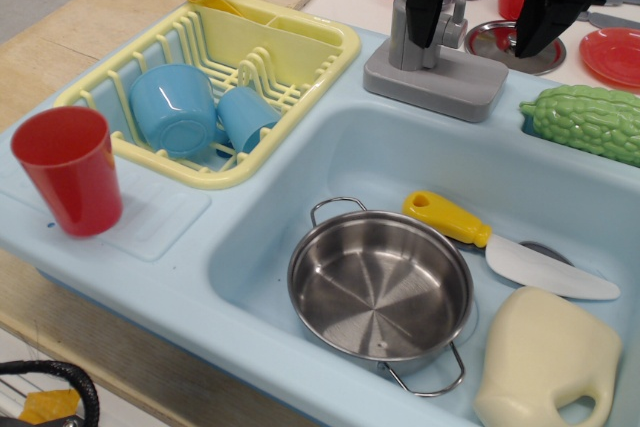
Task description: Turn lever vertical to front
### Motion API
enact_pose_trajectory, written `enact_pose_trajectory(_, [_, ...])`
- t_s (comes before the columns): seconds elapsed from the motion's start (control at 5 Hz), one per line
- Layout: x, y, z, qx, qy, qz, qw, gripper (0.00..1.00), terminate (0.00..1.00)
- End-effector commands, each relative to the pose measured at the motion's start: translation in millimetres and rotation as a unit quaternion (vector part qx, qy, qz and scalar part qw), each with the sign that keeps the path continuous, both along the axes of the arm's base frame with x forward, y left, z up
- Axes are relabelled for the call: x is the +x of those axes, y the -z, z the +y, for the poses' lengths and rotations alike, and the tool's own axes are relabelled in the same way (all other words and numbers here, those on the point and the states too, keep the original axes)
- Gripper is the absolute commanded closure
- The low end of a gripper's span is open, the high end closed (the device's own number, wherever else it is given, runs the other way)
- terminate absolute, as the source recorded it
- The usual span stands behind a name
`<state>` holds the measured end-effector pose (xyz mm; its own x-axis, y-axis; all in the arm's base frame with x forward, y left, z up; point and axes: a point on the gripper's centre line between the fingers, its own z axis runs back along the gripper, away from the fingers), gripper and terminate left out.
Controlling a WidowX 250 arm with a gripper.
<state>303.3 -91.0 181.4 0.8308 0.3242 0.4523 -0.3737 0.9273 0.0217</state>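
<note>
The grey toy tap point(443, 51) stands on its flat grey base point(436, 86) at the back rim of the light blue sink point(250, 237). Its small grey lever point(457, 19) shows at the top of the column, partly hidden by my gripper. My black gripper point(478, 43) hangs from above at the top right, open. Its left finger point(424, 13) is in front of the tap column and its right finger point(545, 27) is well to the right of it. The lever sits between the fingers, close to the left one. I cannot tell whether a finger touches it.
A steel pot point(380, 285), a yellow-handled toy knife point(500, 245) and a cream jug point(548, 359) lie in the basin. A yellow dish rack point(300, 47) holds blue cups point(175, 107). A red cup point(68, 171) stands at the left. A green gourd point(585, 119), a steel lid point(492, 41) and a red plate point(612, 53) are right of the tap.
</note>
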Motion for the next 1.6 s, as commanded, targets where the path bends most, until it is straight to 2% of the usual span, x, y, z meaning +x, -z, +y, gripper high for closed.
enact_pose_trajectory(0.0, [0, 0, 0, 0.0, 0.0, 0.0, 1.0, 0.0, 0.0])
enact_pose_trajectory(0.4, [13, -5, 5, 0.016, 0.007, -0.007, 0.9998, 0.0, 0.0])
enact_pose_trajectory(0.6, [24, -9, 8, 0.024, 0.032, -0.017, 0.9991, 0.0, 0.0])
enact_pose_trajectory(1.2, [46, 0, 14, 0.012, 0.076, -0.031, 0.9965, 0.0, 0.0])
enact_pose_trajectory(1.4, [49, 2, 15, 0.008, 0.07, -0.023, 0.9972, 1.0, 0.0])
